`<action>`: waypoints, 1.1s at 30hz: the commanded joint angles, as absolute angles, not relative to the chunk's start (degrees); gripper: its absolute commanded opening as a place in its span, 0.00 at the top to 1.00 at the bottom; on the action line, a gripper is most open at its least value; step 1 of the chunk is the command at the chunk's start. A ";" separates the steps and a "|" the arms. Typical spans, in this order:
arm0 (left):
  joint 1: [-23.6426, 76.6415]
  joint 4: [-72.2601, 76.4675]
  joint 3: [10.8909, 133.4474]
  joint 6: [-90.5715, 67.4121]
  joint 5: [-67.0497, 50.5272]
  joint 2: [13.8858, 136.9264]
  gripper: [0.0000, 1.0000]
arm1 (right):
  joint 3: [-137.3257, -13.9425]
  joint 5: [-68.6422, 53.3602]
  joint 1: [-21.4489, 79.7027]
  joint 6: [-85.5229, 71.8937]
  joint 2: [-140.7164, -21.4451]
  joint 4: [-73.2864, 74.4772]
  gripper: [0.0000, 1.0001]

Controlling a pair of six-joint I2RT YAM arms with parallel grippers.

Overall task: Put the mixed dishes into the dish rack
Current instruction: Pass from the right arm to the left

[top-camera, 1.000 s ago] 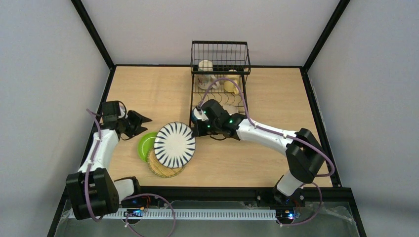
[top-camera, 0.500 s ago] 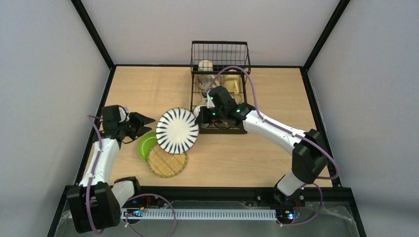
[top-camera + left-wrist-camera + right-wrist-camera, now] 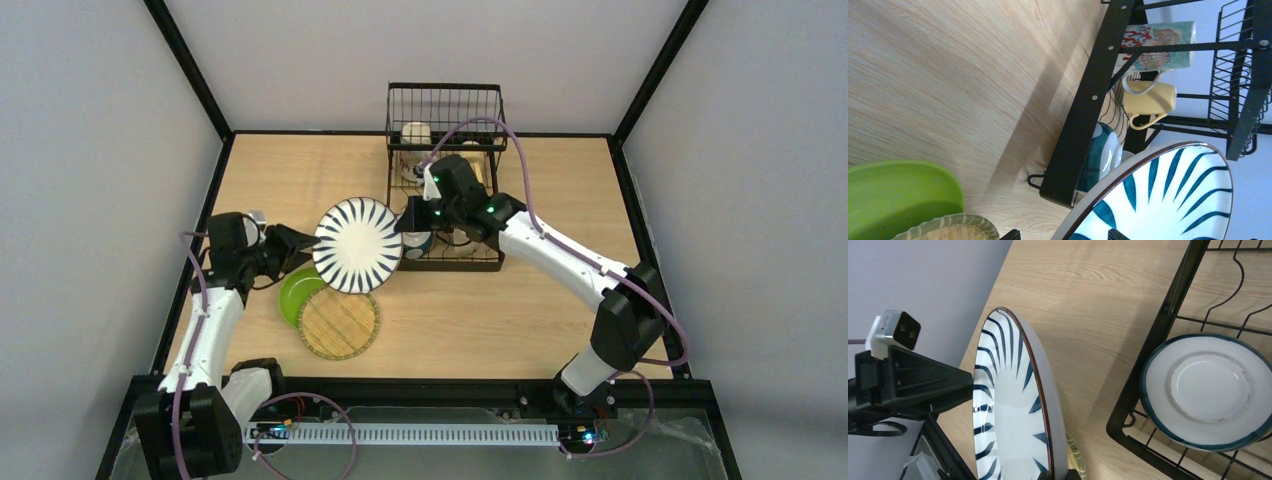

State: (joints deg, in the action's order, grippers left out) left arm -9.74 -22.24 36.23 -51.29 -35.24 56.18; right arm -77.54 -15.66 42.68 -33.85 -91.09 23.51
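On the tabletop (image 3: 300,180), the black wire dish rack (image 3: 445,112) already holds part of the load. The striped plate (image 3: 357,245) hangs tilted just left of the rack, its rim pinched in the right tool (image 3: 403,228), so it looks about to be handed to the left tool. The woven yellow plate (image 3: 340,325) and the green plate (image 3: 293,295) wait overlapped on the tabletop. A blue-rimmed bowl (image 3: 1205,390) lies on the lower level, with the yellow mug (image 3: 1148,97) and the printed mug (image 3: 1158,42) behind. The left tool (image 3: 300,245) gapes wide, empty, beside the striped plate.
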 commanded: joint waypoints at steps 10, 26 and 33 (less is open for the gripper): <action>-8.57 -9.94 31.45 -56.17 -42.39 54.46 0.01 | -85.53 -21.67 42.01 -36.20 -92.47 20.26 1.00; -6.89 12.06 28.47 -66.07 -49.65 51.71 0.01 | -87.98 -24.43 41.31 -36.68 -95.22 20.82 1.00; -6.14 14.53 28.54 -66.80 -50.91 50.91 0.01 | -89.03 -24.87 41.18 -36.43 -96.13 21.53 1.00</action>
